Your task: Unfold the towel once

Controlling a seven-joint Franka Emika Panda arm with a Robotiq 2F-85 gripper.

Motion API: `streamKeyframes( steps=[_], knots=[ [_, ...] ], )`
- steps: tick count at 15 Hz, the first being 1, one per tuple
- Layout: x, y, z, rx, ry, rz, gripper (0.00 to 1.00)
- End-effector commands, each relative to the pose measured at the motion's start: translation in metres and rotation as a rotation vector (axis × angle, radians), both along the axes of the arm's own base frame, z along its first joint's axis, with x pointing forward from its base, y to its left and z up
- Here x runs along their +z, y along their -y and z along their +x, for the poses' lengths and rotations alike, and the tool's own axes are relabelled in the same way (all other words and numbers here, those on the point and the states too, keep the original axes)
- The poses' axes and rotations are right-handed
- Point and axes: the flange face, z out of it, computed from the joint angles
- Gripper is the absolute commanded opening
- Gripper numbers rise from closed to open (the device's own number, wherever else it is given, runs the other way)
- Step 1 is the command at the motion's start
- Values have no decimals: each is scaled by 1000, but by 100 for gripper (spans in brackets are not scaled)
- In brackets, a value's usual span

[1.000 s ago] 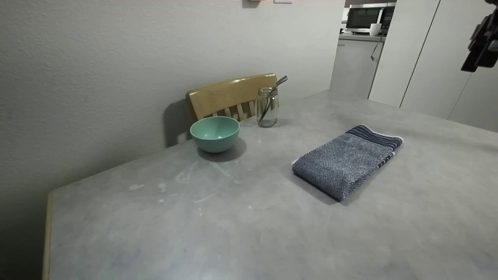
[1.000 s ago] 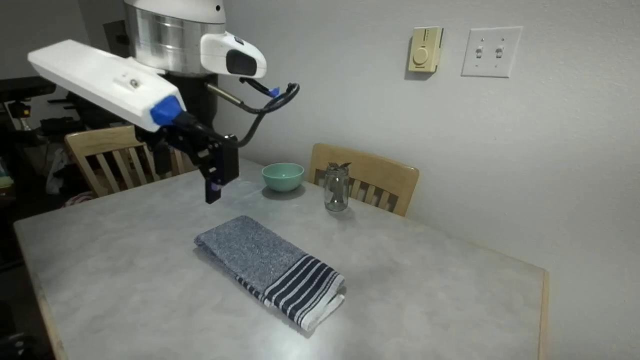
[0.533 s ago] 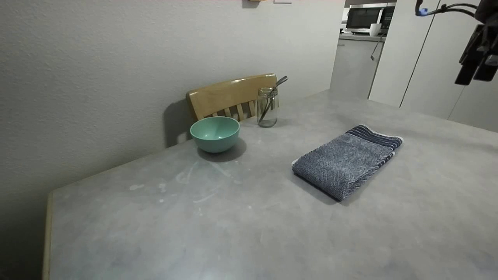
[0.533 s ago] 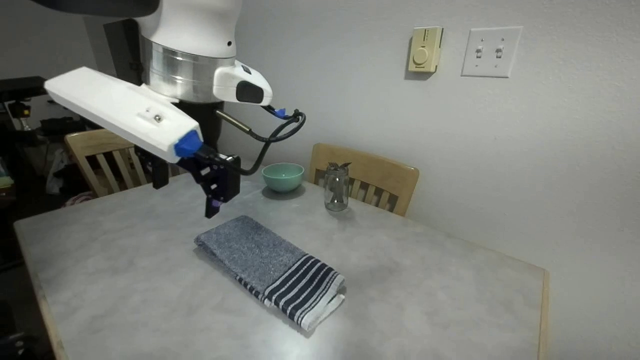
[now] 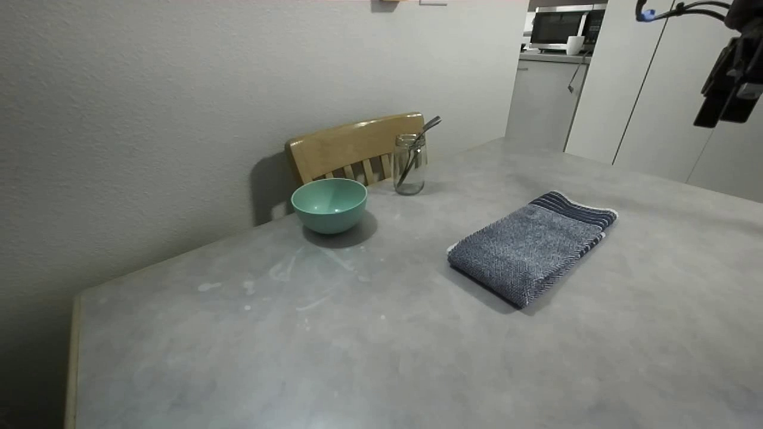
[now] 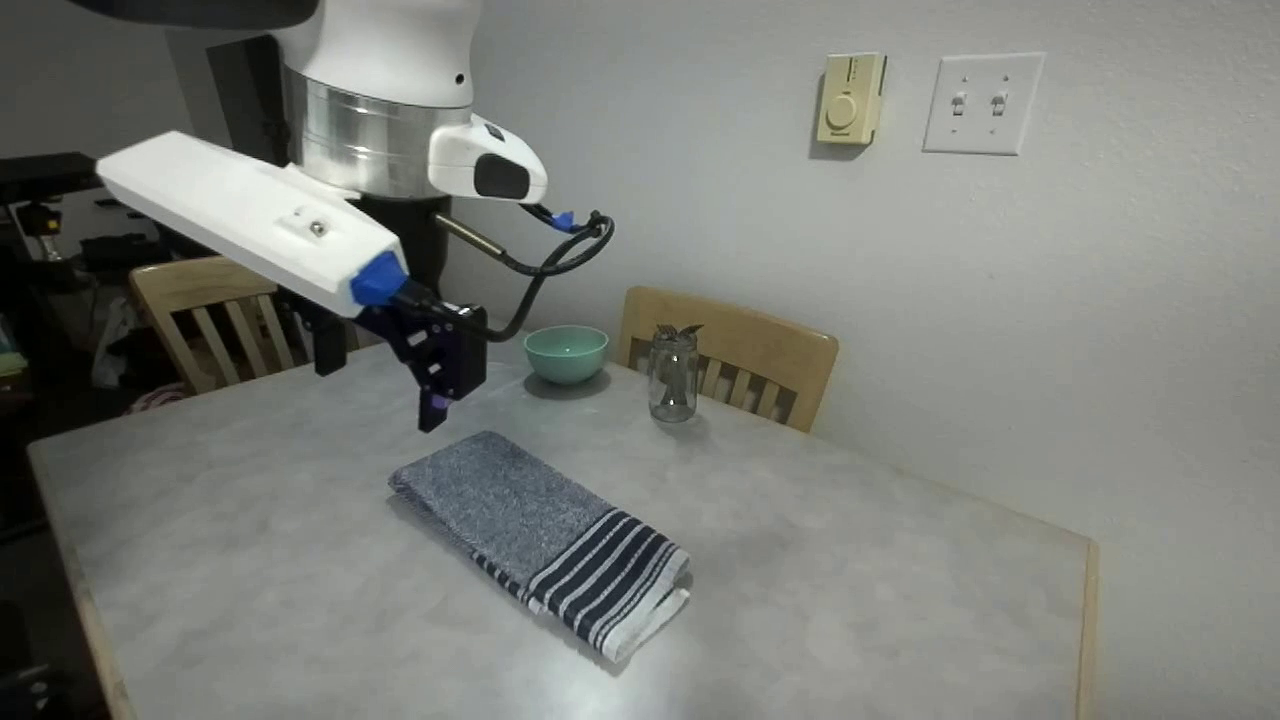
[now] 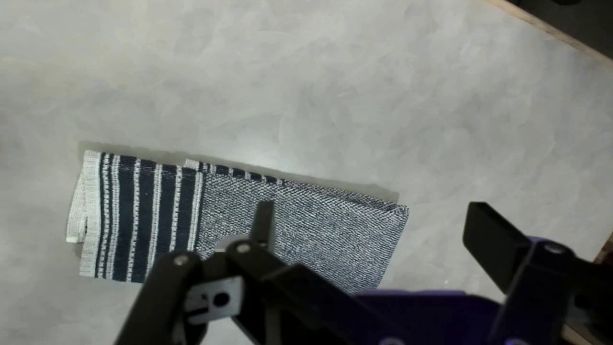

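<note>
Wrist view: the towel (image 7: 230, 201) lies flat on the grey table (image 7: 335, 96), folded into a long, thick shape. Most of it is speckled blue-grey. Its left end has fat dark blue stripes and thin white ones, then a white edge. The layers do not quite line up there, so a bit of white pokes out. The gripper (image 7: 373, 223) has its jaws spread wide apart, and it hides part of the towel. In an exterior view, the white robot arm (image 6: 385, 60) reaches down on the left, and the gripper hangs in the air above the table, apart from the towel. In both exterior views, a teal bowl (image 6: 566, 357) stands to the left of a glass jar (image 6: 672, 385) with metal cutlery (image 5: 430, 124) in it. They sit on the far side of the table, near the wall (image 5: 179, 119) and apart from the towel. A wooden chair (image 5: 351, 143) is behind the jar.
</note>
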Motion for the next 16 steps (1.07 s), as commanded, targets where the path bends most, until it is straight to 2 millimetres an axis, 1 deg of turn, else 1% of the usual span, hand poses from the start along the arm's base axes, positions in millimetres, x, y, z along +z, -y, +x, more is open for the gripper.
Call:
streamKeyframes(
  steps=[1,6,11,12,14,16],
  knots=[
    [-4,12,-1,2,33,-34,100],
    [-4,46,-6,152,62,4,100],
    [-17,88,-7,298,32,68,100],
    [-9,70,-16,241,56,34,100],
    [-15,82,-13,272,41,46,100],
    [-18,84,-10,280,30,50,100]
  ],
)
